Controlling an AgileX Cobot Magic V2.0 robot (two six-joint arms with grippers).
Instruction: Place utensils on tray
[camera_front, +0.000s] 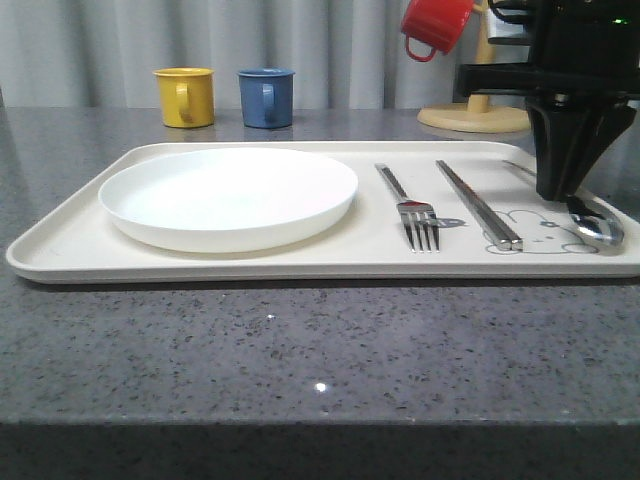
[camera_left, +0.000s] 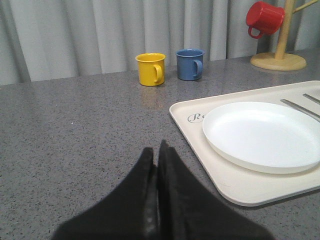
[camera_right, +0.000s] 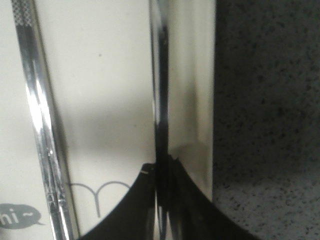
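The cream tray (camera_front: 60, 240) holds the white plate (camera_front: 228, 195) at its left, then the fork (camera_front: 410, 205), the chopsticks (camera_front: 478, 203) and the spoon (camera_front: 597, 228) at its right end. My right gripper (camera_front: 556, 192) points down onto the spoon's handle, just behind the bowl. In the right wrist view the thin handle (camera_right: 159, 75) runs between the closed fingers of that gripper (camera_right: 160, 167), beside the chopsticks (camera_right: 40, 125) on the tray (camera_right: 100, 75). My left gripper (camera_left: 156, 150) is shut and empty over bare table, left of the tray (camera_left: 240, 185) and plate (camera_left: 262, 135).
A yellow mug (camera_front: 186, 97) and a blue mug (camera_front: 266, 97) stand behind the tray. A red mug (camera_front: 435, 25) hangs on a wooden mug tree (camera_front: 480, 112) at the back right. Grey stone tabletop lies in front of and left of the tray.
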